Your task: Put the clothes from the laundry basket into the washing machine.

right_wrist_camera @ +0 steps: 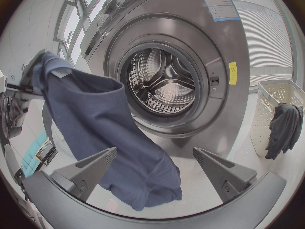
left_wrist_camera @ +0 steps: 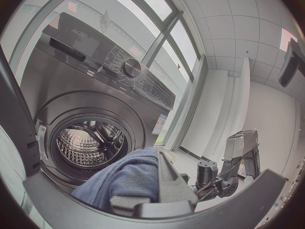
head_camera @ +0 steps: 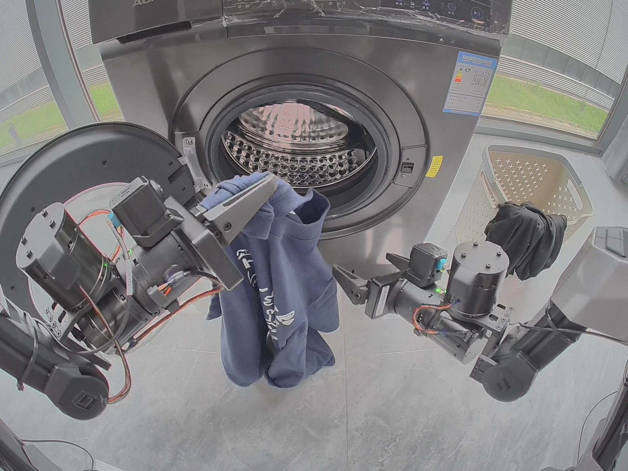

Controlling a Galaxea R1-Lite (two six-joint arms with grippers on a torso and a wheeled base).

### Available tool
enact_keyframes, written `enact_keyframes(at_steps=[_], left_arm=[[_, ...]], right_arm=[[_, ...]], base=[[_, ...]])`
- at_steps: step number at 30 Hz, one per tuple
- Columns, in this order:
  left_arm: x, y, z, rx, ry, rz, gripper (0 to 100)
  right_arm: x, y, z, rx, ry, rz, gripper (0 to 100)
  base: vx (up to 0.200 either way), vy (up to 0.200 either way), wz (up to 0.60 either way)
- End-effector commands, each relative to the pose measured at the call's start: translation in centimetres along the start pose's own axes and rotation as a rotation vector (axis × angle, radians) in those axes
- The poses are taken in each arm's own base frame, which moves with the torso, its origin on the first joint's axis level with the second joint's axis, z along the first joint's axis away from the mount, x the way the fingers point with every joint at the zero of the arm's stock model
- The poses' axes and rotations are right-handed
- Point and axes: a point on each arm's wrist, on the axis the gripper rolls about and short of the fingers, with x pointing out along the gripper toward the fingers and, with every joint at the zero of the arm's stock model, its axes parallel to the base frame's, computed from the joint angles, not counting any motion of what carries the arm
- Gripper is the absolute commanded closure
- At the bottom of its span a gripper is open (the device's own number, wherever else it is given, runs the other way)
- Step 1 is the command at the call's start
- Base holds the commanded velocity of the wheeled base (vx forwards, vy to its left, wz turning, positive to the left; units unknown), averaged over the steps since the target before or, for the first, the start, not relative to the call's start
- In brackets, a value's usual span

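The left gripper (head_camera: 258,194), clamped on a blue sweatshirt (head_camera: 288,282), holds it high before the open drum of the washing machine (head_camera: 392,99), likely so it clears the floor (head_camera: 392,420); the right gripper (head_camera: 361,264) hovers nearby, jaws apart and empty; a black garment (head_camera: 526,237) drapes the rim of the laundry basket (head_camera: 497,165).

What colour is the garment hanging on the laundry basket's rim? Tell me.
Black. The garment shows clearest in the right wrist view.
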Motion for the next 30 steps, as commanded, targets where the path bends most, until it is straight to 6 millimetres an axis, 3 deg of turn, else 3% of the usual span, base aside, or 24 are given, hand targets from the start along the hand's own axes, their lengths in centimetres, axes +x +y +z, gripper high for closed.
enact_keyframes(at_steps=[1,4,7,16,22,27,30], left_arm=[[-0.2,0.0,-0.1,-0.002,0.005,0.002,100],[-0.3,0.0,-0.1,-0.004,0.008,0.001,100],[-0.2,0.0,-0.3,-0.005,0.012,0.003,100],[0.2,0.5,-0.4,-0.008,0.009,0.016,100],[0.1,0.5,-0.4,-0.008,0.009,0.019,100],[0.1,0.5,-0.3,-0.007,0.007,0.02,100],[0.0,0.5,-0.1,-0.005,0.0,0.017,100]], right_arm=[[2.9,-0.8,-0.1,0.003,-0.034,-0.026,0],[3.7,-1.0,0.4,0.007,-0.061,-0.03,0],[3.9,-0.5,-0.6,-0.001,-0.038,-0.012,0],[2.7,3.7,-2.3,-0.018,0.01,0.101,0],[2.3,5.2,-2.7,-0.016,0.014,0.143,0],[2.4,4.8,-2.8,-0.016,0.013,0.132,0],[2.1,3.3,-2.6,-0.018,0.013,0.098,0]], base=[[0.0,0.0,0.0],[0.0,0.0,0.0],[0.0,0.0,0.0],[0.0,0.0,0.0],[0.0,0.0,0.0],[0.0,0.0,0.0],[0.0,0.0,0.0]])
